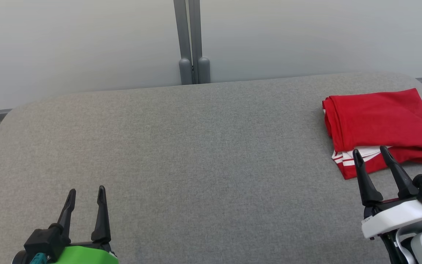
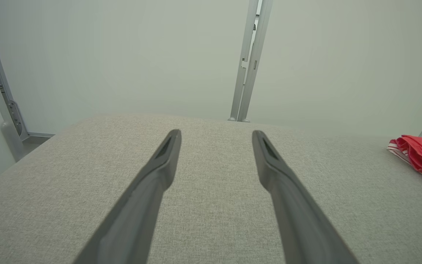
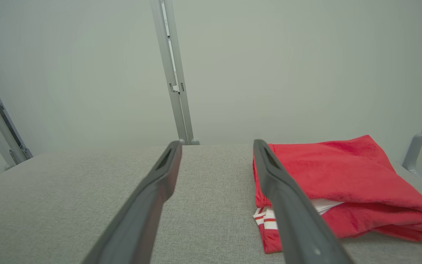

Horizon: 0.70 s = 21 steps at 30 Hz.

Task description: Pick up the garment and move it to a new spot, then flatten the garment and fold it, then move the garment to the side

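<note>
Garment: red, folded, just ahead of the right pincer, well apart from the left pincer.
Pincers: both released, empty.
Risk: grasping one layer only could undo the fold.

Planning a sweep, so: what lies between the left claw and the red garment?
Bare grey table surface, nothing else; the head view shows that stretch from left claw to garment.

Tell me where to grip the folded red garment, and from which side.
Probably the near left corner of the garment, where the striped hem sticks out from under the red layers. Come in low from the near side with the open right tool, which sits just before it.
</note>
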Available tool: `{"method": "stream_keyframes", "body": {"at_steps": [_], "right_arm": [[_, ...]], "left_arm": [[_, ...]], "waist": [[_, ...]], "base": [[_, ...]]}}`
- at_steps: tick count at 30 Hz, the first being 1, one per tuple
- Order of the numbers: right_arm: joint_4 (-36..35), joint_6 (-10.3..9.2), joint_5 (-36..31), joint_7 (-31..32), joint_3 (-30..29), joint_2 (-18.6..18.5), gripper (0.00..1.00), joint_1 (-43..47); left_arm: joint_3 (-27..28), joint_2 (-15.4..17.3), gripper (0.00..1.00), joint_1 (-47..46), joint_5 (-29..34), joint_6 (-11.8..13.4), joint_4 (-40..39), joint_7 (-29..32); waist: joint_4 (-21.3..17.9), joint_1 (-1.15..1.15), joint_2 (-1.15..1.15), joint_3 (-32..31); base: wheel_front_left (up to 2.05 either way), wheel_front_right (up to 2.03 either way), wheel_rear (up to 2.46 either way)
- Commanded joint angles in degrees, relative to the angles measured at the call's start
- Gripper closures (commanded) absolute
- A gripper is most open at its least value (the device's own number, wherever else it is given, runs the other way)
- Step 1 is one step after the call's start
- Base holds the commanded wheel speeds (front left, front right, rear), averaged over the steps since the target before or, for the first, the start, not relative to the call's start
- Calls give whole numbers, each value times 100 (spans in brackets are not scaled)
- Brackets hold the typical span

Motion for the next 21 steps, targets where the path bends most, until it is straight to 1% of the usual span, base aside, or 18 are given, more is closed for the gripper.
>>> {"method": "stream_keyframes", "body": {"at_steps": [1, 21], "right_arm": [[-6, -3, -24, -8, 10, 15, 0, 54], [226, -3, 37, -9, 152, -4, 0, -143]], "left_arm": [[32, -7, 0, 34, 23, -24, 10, -16], [68, -85, 0, -91, 221, -62, 60, -16]], "waist": [[-10, 1, 0, 0], [-38, 1, 0, 40]], "base": [[0, 0, 0], [0, 0, 0]]}}
